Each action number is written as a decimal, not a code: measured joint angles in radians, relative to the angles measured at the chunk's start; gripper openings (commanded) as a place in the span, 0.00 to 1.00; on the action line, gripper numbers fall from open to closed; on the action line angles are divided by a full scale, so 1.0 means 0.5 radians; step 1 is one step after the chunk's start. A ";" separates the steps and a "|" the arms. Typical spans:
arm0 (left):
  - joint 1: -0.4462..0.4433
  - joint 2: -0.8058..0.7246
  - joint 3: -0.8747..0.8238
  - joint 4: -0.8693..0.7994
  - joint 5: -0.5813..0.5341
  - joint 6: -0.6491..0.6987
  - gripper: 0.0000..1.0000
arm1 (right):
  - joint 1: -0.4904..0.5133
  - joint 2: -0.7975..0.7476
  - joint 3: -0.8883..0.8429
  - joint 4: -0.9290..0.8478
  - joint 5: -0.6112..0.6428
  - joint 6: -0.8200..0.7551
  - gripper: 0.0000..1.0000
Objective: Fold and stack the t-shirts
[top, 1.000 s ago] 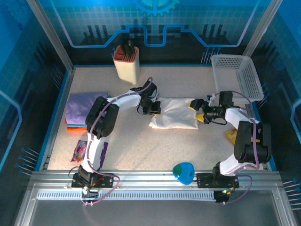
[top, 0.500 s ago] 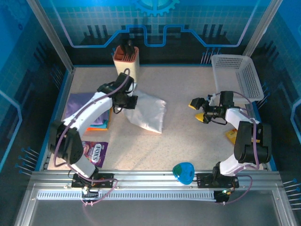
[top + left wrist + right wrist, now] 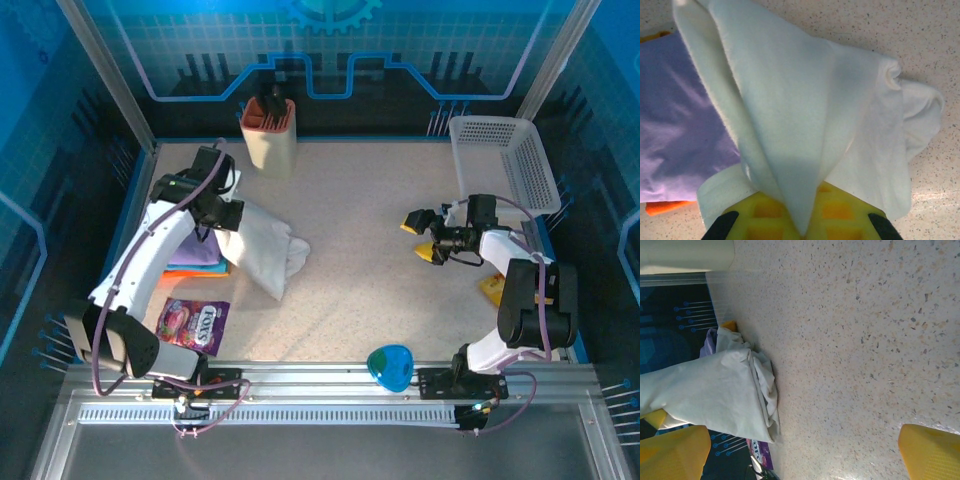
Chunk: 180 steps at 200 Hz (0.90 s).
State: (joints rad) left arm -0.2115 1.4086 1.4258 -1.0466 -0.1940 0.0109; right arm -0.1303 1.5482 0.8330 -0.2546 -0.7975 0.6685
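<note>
Now, left pincer from above point(image 3: 218, 208): pressed together on a bunch of the white t-shirt point(image 3: 265, 248), which hangs from it and trails onto the counter point(image 3: 380, 290). Lifted, I'd say, so the folded cloth can be swung over the pile.
Pile from above: the lavender garment point(image 3: 198, 250) with its orange edge point(image 3: 205, 270) lies right under that pincer, partly covered by the white cloth. That looks like the stacking spot.
Right pincer from above point(image 3: 424, 236): spread wide, gripping nothing, well apart from the shirt across the counter. My reading is that it is parked clear so the other arm can work.
Snack packet from above point(image 3: 192, 325): purple, on the arm-base side of the left pincer. It has white lettering, too small to read with confidence.
Basket from above point(image 3: 505, 150): white, perforated, beyond the right pincer.
Left wrist, left pincer point(image 3: 800, 222): yellow fingers point(image 3: 760, 222) pinching a narrow tuck of white t-shirt point(image 3: 805, 115). The cloth fans out from that tuck in layered folds.
Left wrist, pile: lavender garment point(image 3: 680, 130) beside the pincer, touching the shirt, orange edge point(image 3: 665, 206) peeking out beneath. No print or tag shows.
Right wrist, right pincer point(image 3: 800, 455): yellow fingers point(image 3: 670, 450) at the two lower corners, wide apart, bare counter point(image 3: 865, 315) between them.
Right wrist, shirt: white t-shirt point(image 3: 715, 390) far ahead of this pincer, a draped bundle.
Right wrist, writing: a sliver of snack packet point(image 3: 762, 452) below the bundle, letters unreadable.
</note>
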 measured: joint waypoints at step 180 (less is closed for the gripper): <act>0.068 0.043 -0.248 0.175 0.013 -0.001 0.00 | 1.019 0.593 0.711 -0.043 0.327 0.057 0.95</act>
State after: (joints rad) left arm -0.1776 1.4300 1.3018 -0.9592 -0.1875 0.0105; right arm 0.3794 1.8446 1.1885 -0.2760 -0.6342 0.6971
